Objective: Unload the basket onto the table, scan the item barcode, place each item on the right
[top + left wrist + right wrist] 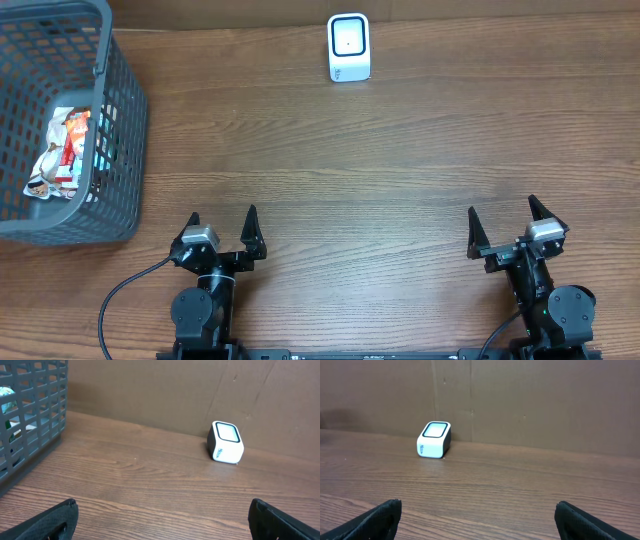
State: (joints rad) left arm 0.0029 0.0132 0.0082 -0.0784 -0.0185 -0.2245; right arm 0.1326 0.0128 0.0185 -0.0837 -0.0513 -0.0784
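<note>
The task looks still at its start. The left gripper and right gripper stand wide open, holding nothing. The colourful wrapped items lie inside the grey plastic mesh basket. The small white box-shaped scanner stands well right of this basket. The next move probably calls for the left gripper to reach into the basket.

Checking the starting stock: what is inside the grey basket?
The basket holds crumpled packets, white, red and blue. What lies beneath them, and any barcode, is covered by the packets and the mesh walls.
</note>
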